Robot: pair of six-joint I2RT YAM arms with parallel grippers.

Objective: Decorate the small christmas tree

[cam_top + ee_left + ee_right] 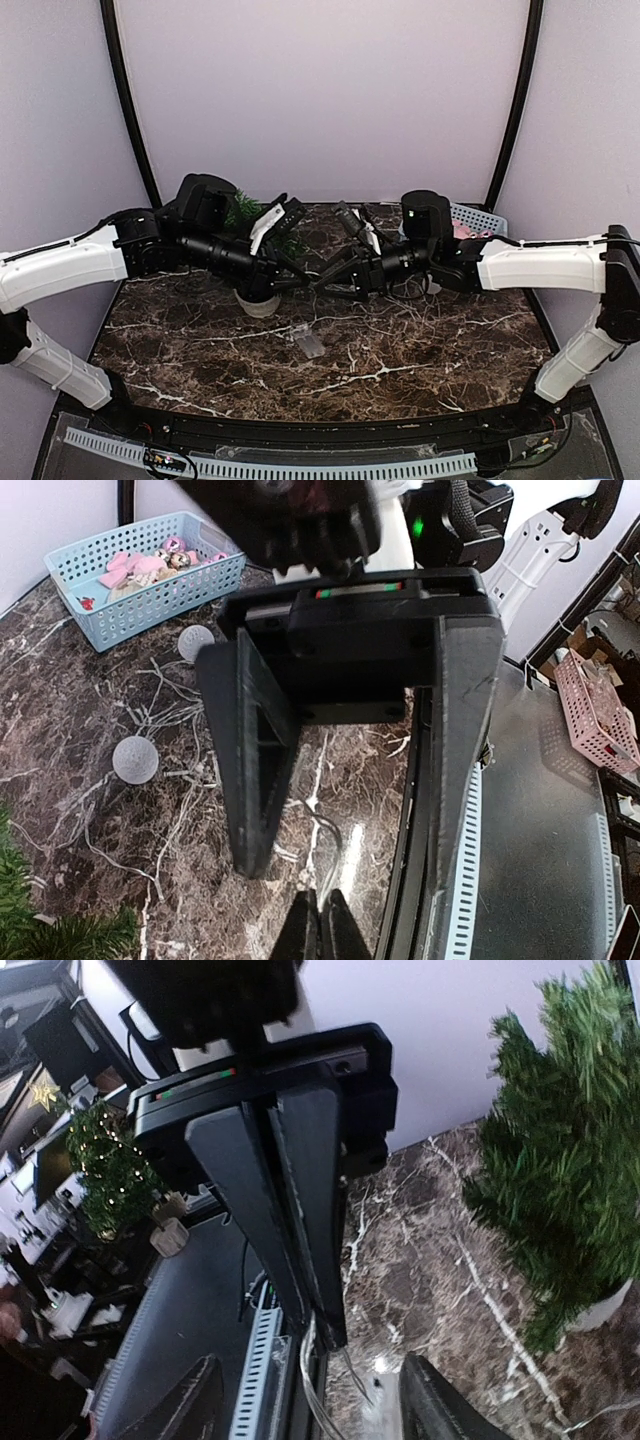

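Wrist views settle what the top view hides: left gripper (320, 930) pinched shut, right gripper (315, 1410) spread wide; the small christmas tree (565, 1150) stands at the right wrist frame's right edge, left-centre from above.

Dark marble table (400, 365) with small christmas tree (560, 1140), basket (150, 605), balls (135, 759)

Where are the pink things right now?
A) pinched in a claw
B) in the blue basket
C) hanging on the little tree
B: the pink things lie inside the light-blue basket on the table, while the part of the small christmas tree in view shows only green branches.
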